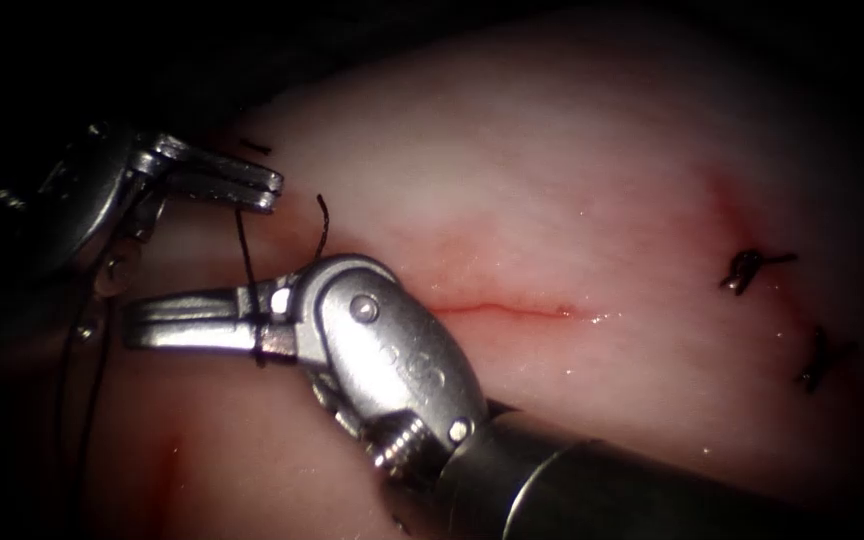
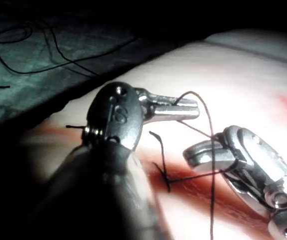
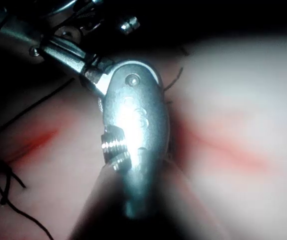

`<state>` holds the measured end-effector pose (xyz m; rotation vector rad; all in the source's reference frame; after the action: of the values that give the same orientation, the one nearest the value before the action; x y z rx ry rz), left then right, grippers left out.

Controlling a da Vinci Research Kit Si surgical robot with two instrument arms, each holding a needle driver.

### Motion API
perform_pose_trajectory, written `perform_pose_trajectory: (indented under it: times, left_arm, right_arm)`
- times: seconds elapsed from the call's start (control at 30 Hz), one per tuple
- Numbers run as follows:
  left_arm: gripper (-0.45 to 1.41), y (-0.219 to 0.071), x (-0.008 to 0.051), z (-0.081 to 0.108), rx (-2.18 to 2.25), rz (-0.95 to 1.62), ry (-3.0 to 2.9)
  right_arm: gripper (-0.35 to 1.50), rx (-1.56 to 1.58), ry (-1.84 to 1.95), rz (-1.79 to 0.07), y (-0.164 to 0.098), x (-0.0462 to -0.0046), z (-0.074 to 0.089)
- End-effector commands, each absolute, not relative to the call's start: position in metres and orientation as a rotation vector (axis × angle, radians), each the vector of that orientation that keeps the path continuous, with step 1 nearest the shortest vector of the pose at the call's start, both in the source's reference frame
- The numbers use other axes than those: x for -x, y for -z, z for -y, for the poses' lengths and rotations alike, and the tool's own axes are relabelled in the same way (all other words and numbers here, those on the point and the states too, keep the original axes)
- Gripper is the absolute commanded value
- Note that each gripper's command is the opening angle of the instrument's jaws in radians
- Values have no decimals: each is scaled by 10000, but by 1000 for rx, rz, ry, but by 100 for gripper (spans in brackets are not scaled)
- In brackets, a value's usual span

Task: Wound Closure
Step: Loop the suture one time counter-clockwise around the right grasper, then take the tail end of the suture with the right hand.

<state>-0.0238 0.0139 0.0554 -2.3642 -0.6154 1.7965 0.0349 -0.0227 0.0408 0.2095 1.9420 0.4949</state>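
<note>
On the pale tissue [image 1: 572, 180], the thin red cut [image 1: 507, 308] runs sideways across the middle of the endoscope view, its left end hidden behind the right arm's tool. That tool comes in from the lower right, and its hand [image 1: 192, 322] points left with the two jaws pressed together; the dark thread [image 1: 245, 250] crosses them near their base, looped around their outside, not pinched between them. From there the thread climbs to the left arm's hand [image 1: 237, 180], which sits just above at the left edge of the tissue, also pressed together with the thread at its tip. A short curled thread end [image 1: 322, 225] stands up between the two hands, beside the right tool's wrist. In the left wrist view the thread [image 2: 211, 150] loops from the left hand [image 2: 178, 107] over and down past the right hand [image 2: 208, 155], and a branch runs to a spot in the red fluid [image 2: 193, 185] on the tissue. I cannot make out the needle. Two finished dark knots [image 1: 752, 268] sit well to the right of the cut.
</note>
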Motion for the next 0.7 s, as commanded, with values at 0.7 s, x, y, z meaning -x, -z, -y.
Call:
perform_pose_trajectory:
  times: [0.7]
  left_arm:
    - [-45, -596, 243, -97, 2275, 466, -1935]
  right_arm:
    - [-35, -156, -1474, -1570, -425, -325, 242]
